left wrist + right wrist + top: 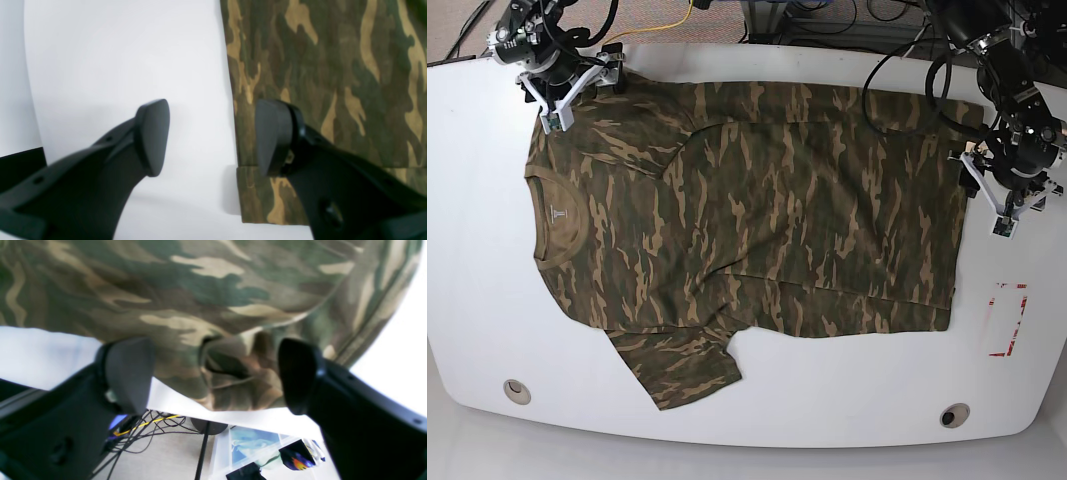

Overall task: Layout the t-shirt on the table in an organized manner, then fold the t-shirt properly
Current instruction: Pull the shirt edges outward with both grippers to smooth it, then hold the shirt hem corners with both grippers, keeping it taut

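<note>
The camouflage t-shirt (757,200) lies spread flat on the white table (827,400), tan collar to the left, hem to the right. Its near sleeve (677,370) sticks out toward the front edge. My left gripper (213,136) is open at the hem's side edge (240,133), one finger over the cloth and the other over bare table (116,50); in the base view this left gripper (987,195) is at the right. My right gripper (213,373) is open and straddles bunched sleeve fabric (233,373) at the far table edge, at the top left for the right gripper (582,95) in the base view.
A red tape outline (1007,320) marks the table right of the hem. Two grommet holes (517,390) (954,414) sit near the front edge. Beyond the far edge are cables (150,426) on the floor and a clear bin (267,450).
</note>
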